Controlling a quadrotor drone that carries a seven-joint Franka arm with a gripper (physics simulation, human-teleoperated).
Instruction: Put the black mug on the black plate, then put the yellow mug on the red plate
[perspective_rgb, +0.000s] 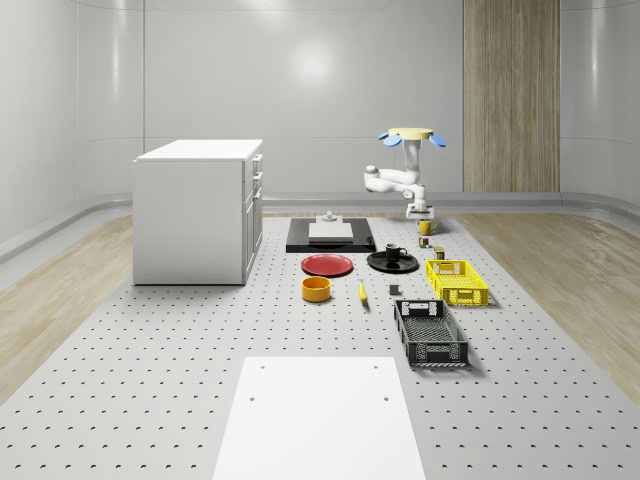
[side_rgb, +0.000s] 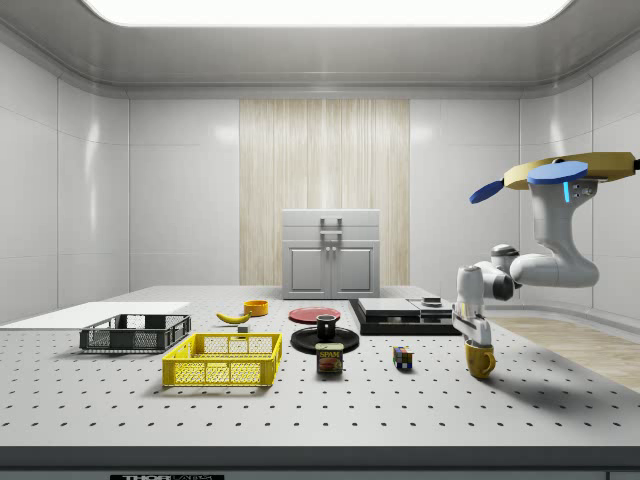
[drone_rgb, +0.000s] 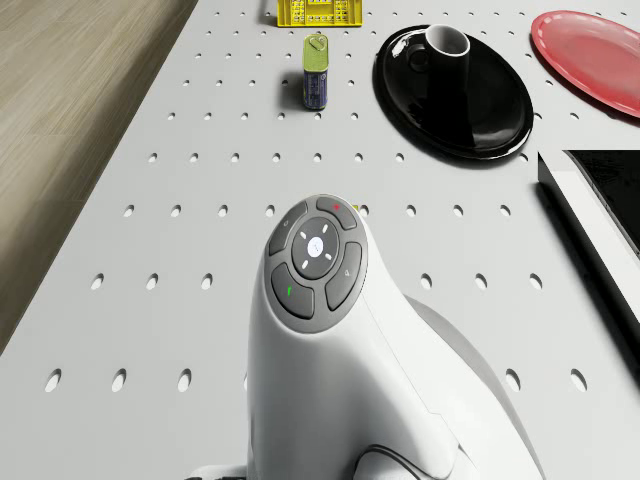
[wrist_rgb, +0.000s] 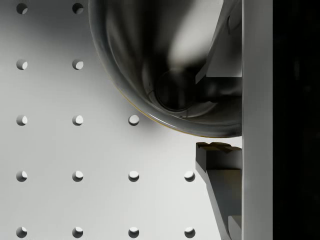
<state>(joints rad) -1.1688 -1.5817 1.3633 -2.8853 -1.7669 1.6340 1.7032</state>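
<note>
The black mug (perspective_rgb: 396, 252) sits on the black plate (perspective_rgb: 392, 263) at centre frame; right of it, under the hovering drone (perspective_rgb: 411, 136), the open fingers straddle the yellow mug's wall, red plate (perspective_rgb: 327, 265) pending.

bare table (side_rgb: 560, 400) around yellow mug (side_rgb: 481, 361), cube (side_rgb: 403, 357) near

Pale grey panelled walls (perspective_rgb: 300, 80) w/ rounded corners, one vertical wood-slat panel (perspective_rgb: 511, 95) on the back wall. White perforated table (perspective_rgb: 150, 380) in the middle, wood floor (perspective_rgb: 50, 300) either side. White cabinet (perspective_rgb: 198, 211) w/ drawers stands on the table. Bright ceiling light strip (side_rgb: 330, 10) overhead
</note>
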